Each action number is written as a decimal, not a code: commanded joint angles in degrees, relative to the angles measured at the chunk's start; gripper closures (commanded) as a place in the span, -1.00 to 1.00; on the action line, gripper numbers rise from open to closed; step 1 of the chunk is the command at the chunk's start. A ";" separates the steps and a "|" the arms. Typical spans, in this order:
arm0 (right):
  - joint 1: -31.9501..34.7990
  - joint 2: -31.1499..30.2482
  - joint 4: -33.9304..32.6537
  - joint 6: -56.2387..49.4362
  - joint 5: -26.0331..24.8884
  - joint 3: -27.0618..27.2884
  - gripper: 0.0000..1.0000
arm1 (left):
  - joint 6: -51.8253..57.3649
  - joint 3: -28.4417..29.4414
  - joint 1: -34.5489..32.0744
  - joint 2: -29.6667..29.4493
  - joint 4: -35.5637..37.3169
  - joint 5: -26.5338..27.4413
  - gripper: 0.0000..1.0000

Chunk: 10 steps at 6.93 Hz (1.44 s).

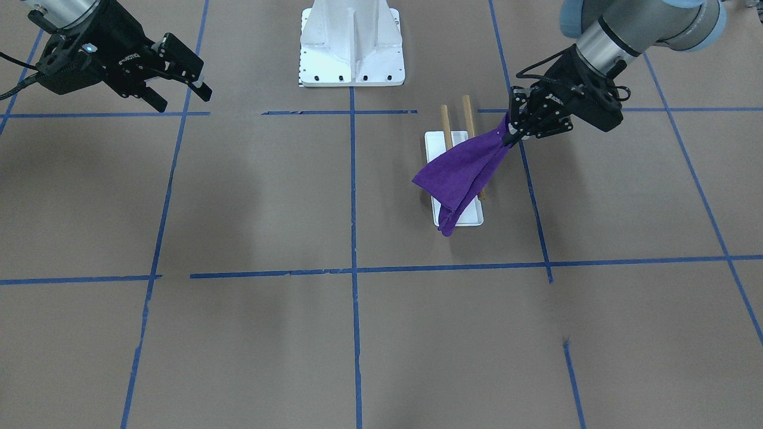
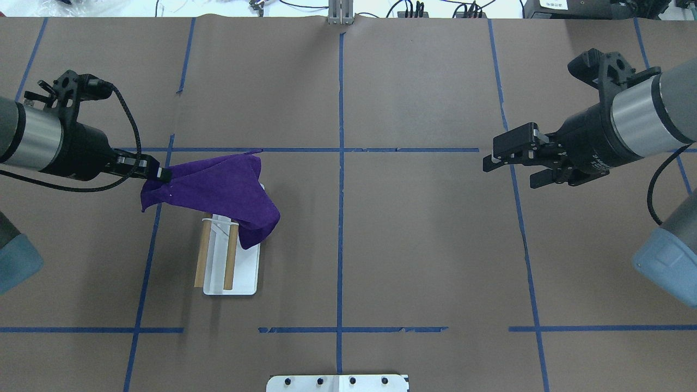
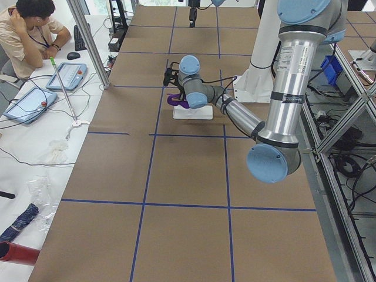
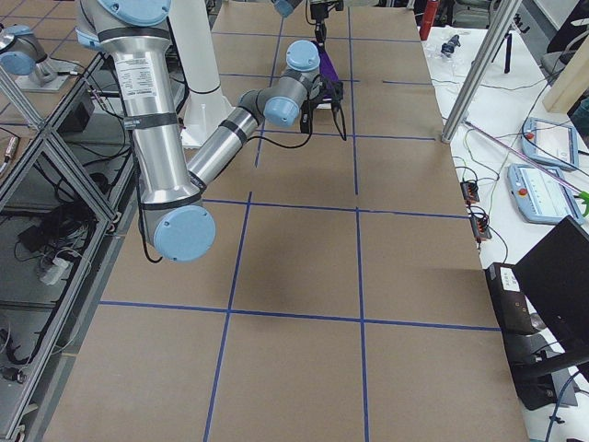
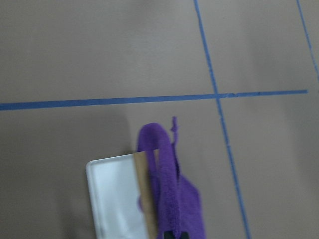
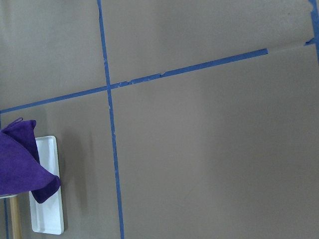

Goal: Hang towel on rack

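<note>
Grip: the left hand (image 2: 159,173) is clamped on one corner of the towel (image 2: 218,190) and holds that corner up off the surface (image 2: 414,245). In the overhead view, this hand sits at about 9 o'clock from the surface's centre.

From the pinched corner the purple cloth stretches toward 3 o'clock. It passes over the 12 o'clock end of the rack (image 2: 245,275), and its loose tip droops on the rack's 2 o'clock side. The left wrist view shows the cloth lying bunched across a wooden rail rather than spread flat.

The right hand (image 2: 493,163) waits well apart at 3 o'clock, with its fingers apart and nothing between them.

The draping step looks under way but not finished. To do it well, the left hand probably only needs to lower the corner at the rack's 9 o'clock side and let go. That would leave the cloth hanging on each side. The hand should come down low before it lets go, since an uneven hang could let the soft fabric slide off the end.

Counted: one towel and one rack, made of one white base and two wooden rails (image 2: 202,256). There are two hands, one busy and one idle.
</note>
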 commanded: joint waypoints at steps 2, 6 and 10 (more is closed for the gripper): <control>0.03 0.19 0.00 -0.58 -0.36 -0.57 -1.00 | 6.82 1.65 -0.11 3.65 -0.41 0.35 1.00; 0.99 -1.38 0.00 -0.94 -0.62 -0.57 -1.00 | 6.39 7.89 0.07 4.87 -7.23 0.43 -1.00; 10.46 -12.00 -0.35 -26.34 0.43 -5.55 -1.00 | 15.89 9.65 -6.40 8.75 -10.17 0.17 -1.00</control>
